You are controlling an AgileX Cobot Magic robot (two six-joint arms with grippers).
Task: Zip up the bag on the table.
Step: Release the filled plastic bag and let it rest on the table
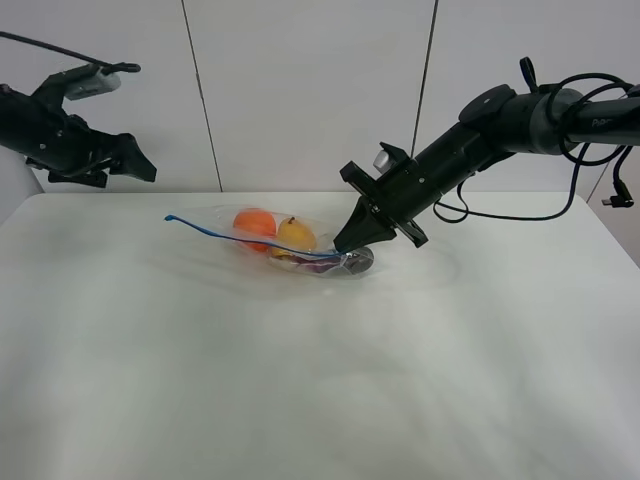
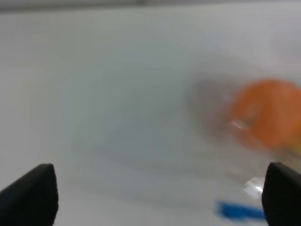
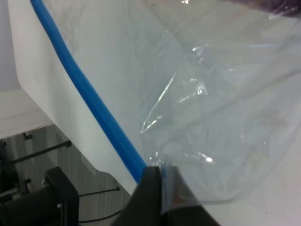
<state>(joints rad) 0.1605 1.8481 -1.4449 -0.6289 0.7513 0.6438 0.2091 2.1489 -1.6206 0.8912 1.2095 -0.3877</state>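
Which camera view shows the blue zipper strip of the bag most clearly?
The right wrist view: the blue zipper strip is close and sharp there. The exterior high view shows it whole but thin; the left wrist view only a blurred piece.

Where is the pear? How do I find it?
Look at the white table and find the clear bag toward its back. Inside, the pear lies between the orange and the right hand. It is the only yellow thing there.
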